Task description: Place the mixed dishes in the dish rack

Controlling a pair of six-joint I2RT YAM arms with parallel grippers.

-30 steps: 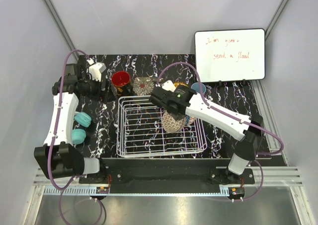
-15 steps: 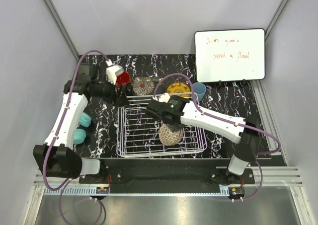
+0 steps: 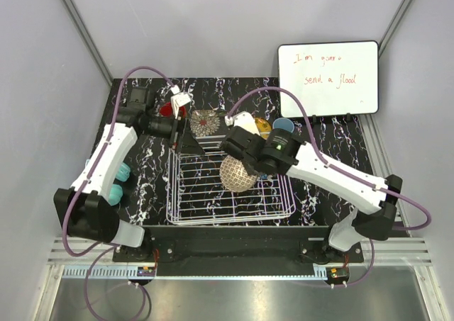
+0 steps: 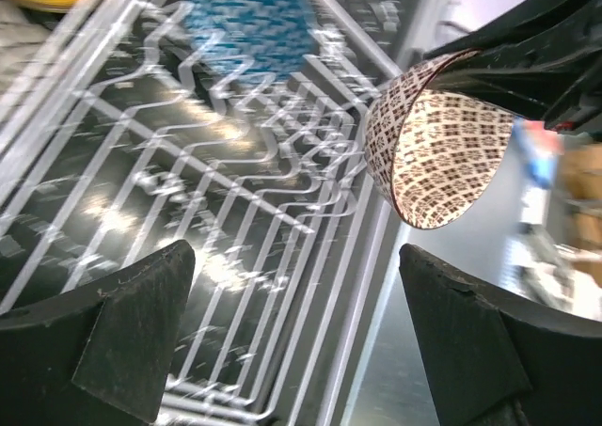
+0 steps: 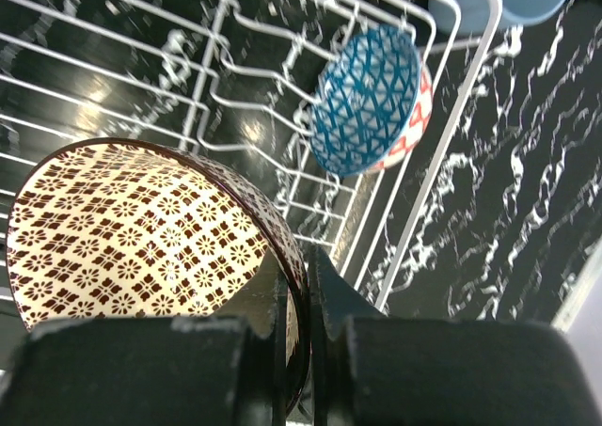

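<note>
On the black, white-veined counter (image 3: 340, 140), enclosed by pale grey wall panels, we record:

- Dish rack (image 3: 188, 193): white wire, at the counter's centre.
- Whiteboard (image 3: 328, 79): red handwriting, propped at 2 o'clock.
- Teal rounded objects (image 3: 119, 172): two, on the counter at 9 o'clock of the rack.
- Row outside the rack's 12 o'clock side: red mug (image 3: 167, 110), floral saucer (image 3: 206, 122), yellow plate (image 3: 261, 127), light blue cup (image 3: 284, 126). The arms partly hide the mug and the plate.
- Beige-brown bowl (image 5: 132, 228): tilted, above the rack's middle, with the right jaws clamped on its rim.
- Blue bowl (image 5: 365, 97): on edge inside the rack, toward its 2 o'clock corner, near the cup.
- Left jaws: spread wide, holding nothing, over the rack's 11 o'clock corner.
</note>
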